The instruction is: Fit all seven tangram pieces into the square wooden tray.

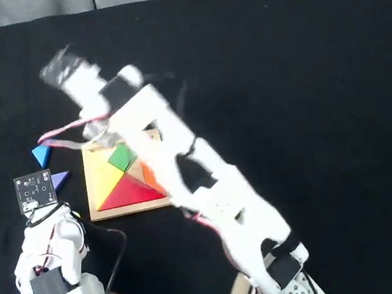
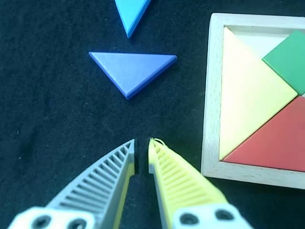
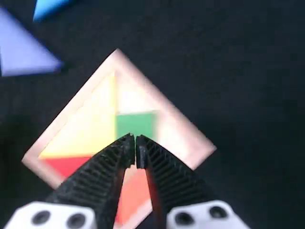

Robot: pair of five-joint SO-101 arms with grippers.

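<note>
**Q:** How is the left tool (image 2: 143, 143) found?

**A:** It is seen clenched. The grey and yellow fingers (image 2: 176, 179) are drawn nearly together, with only a thin slit left between the tips, and nothing is grasped. It is held over the black bench (image 2: 47, 119), near one corner of the square wooden tray (image 2: 208, 95).

**Q:** And the right tool (image 3: 135, 142)?

**A:** It is likewise clenched and empty, with the black tips pressed close. It is placed above the tray (image 3: 193, 136), and its tips are seen against the edge of the green square (image 3: 135, 123). The square is not touched. In the high view the right arm (image 1: 184, 163) is stretched slantwise across the tray (image 1: 132, 209).

**Q:** What is lodged in the tray?

**A:** A large yellow triangle (image 2: 248, 90) is laid along one side. A large red triangle (image 2: 276, 138) is set against it along one edge. The green square (image 2: 290, 59) is seated point to point with both near the middle. An orange piece (image 1: 149, 175) is made out beside the red one in the high view, partly covered by the arm, so its shape cannot be told. Bare wood is shown next to the green square.

**Q:** Which pieces are left outside?

**A:** Two are seen on the bench. A blue triangle (image 2: 131, 71) is lain flat just ahead of the left tool's tips and beside the tray. A light-blue triangle (image 2: 131, 14) is placed beyond it, apart from it. In the high view both are found to the left of the tray, the light-blue triangle (image 1: 42, 154) the farther from the arms and the blue triangle (image 1: 59, 179) the nearer.
</note>
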